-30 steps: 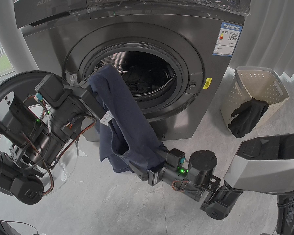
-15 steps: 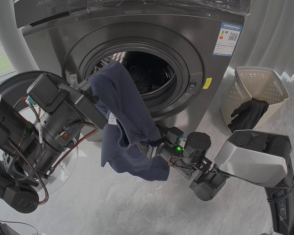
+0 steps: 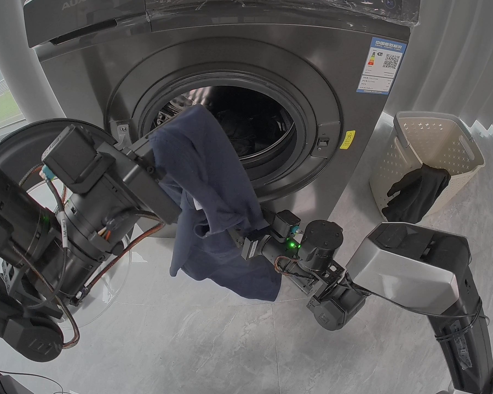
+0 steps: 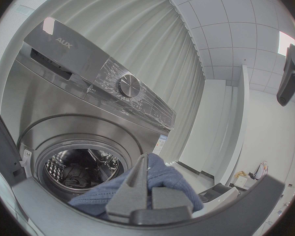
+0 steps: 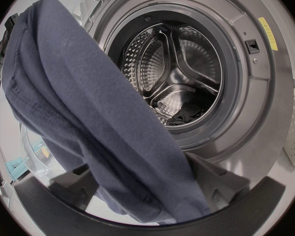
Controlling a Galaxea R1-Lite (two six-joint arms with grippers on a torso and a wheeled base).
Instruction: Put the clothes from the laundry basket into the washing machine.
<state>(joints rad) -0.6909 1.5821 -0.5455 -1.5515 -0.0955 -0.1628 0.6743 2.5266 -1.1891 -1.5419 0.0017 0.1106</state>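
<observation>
Two grippers carry one navy garment (image 3: 202, 171) in front of the washing machine (image 3: 334, 72). The left gripper (image 4: 149, 177) is the higher one, its fingers pinched narrow on a fold of the cloth's upper end, level with the left rim of the drum opening (image 3: 241, 127). From there the garment slopes down to the right gripper (image 3: 241, 241), which sits below the opening. In the right wrist view its fingers stand wide apart, with the cloth bunched and draped across the gap between them rather than clamped. The loose end of the garment hangs under that gripper, clear of the floor (image 3: 202, 346). None of the garment is inside the drum.

Dark clothes (image 5: 183, 113) lie at the bottom of the drum. The round door (image 3: 16, 138) is swung open to the left. To the right of the machine a pale laundry basket (image 3: 438, 132) stands on grey marbled tiles, with a black garment (image 3: 416, 192) hanging over its front rim. A light pleated curtain (image 3: 465, 45) hangs behind.
</observation>
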